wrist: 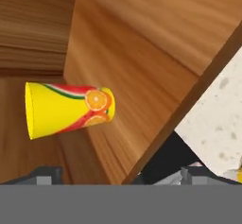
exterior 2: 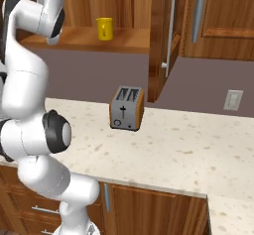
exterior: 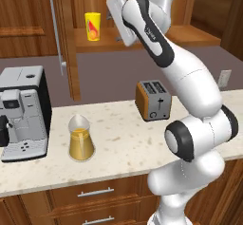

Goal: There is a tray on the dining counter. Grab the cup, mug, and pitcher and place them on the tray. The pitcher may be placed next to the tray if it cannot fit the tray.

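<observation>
The cup, a tall yellow tumbler with a red-orange mark, stands on a wooden shelf above the counter; the yellow one in the right base view is the mug. My arm reaches up to the shelf, with the white hand just right of the cup. In the hand view the cup looks tipped sideways, ahead and left of centre. My gripper is open, with nothing between its fingertips. The pitcher, clear glass with orange liquid, stands on the counter below. The tray and dining counter are out of view.
A toaster stands on the beige speckled counter under the shelf, and a coffee machine at its left end. A tall wooden cabinet side with a long metal handle stands just left of the cup.
</observation>
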